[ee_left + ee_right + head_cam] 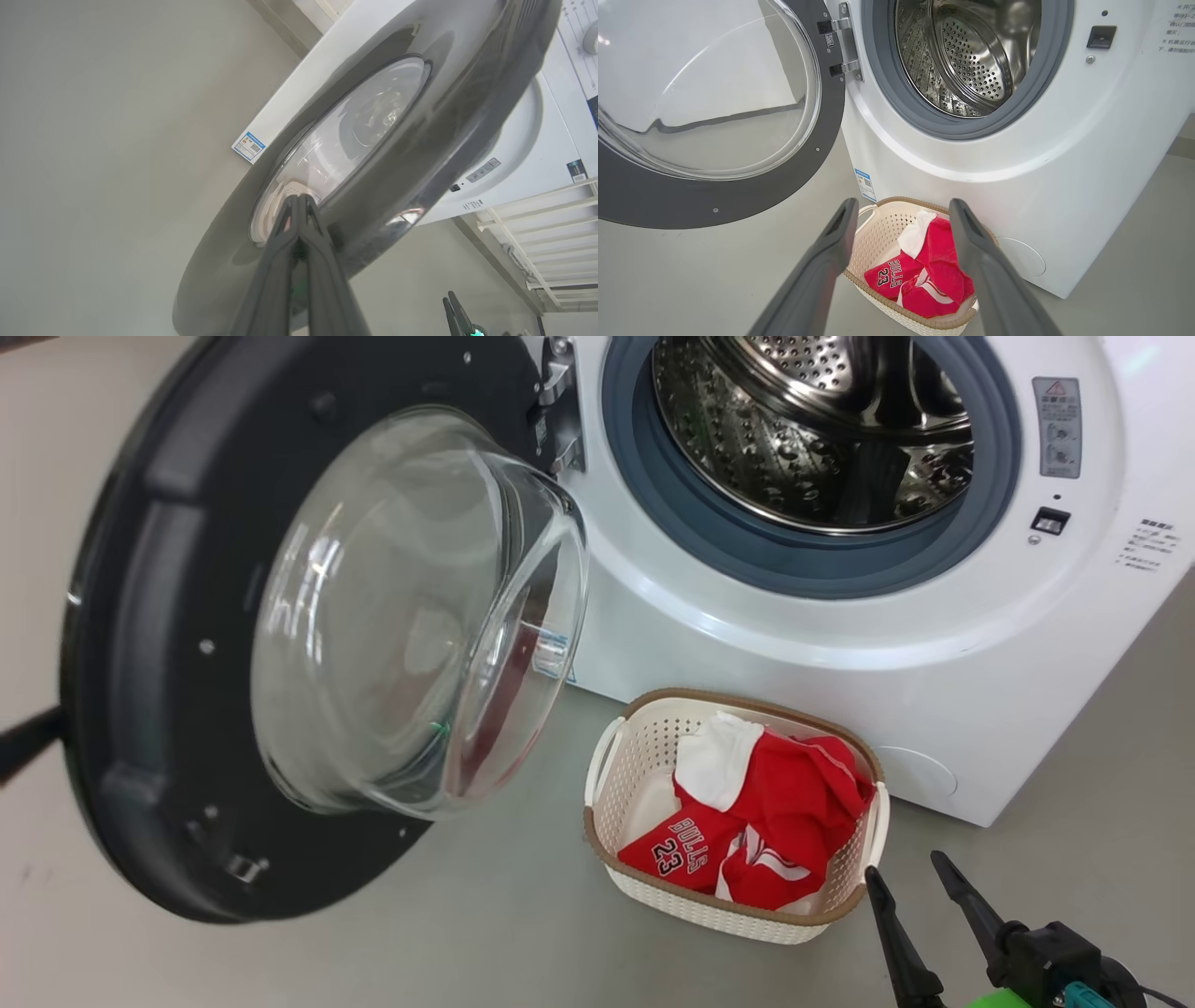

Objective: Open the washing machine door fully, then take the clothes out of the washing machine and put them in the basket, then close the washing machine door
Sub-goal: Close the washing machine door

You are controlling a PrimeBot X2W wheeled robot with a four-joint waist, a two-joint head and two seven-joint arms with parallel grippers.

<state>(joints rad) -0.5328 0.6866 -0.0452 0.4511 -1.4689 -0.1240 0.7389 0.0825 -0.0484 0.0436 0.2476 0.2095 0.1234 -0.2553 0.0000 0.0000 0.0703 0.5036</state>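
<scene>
Closed left gripper (299, 199) points at the outer face of the swung-open washing machine door (434, 140), just ahead of its tips. Empty, open right gripper (901, 864) hovers farther off, beside the basket (644, 747) holding the red clothes (794, 803).

Place: a plain laundry corner, sparse enough that home or test room cannot be told.
Appliance: white front-loading washing machine (840, 644) on the floor (467, 933), steel drum (747, 457) showing.
Floor: smooth, grey.
Laundry: cream perforated basket (644, 756) beside the machine, red clothes (794, 803) in it.
Label: blue sticker (865, 184) at the machine's lower corner.
Fitting: white slatted rack (560, 205) nearby.
</scene>
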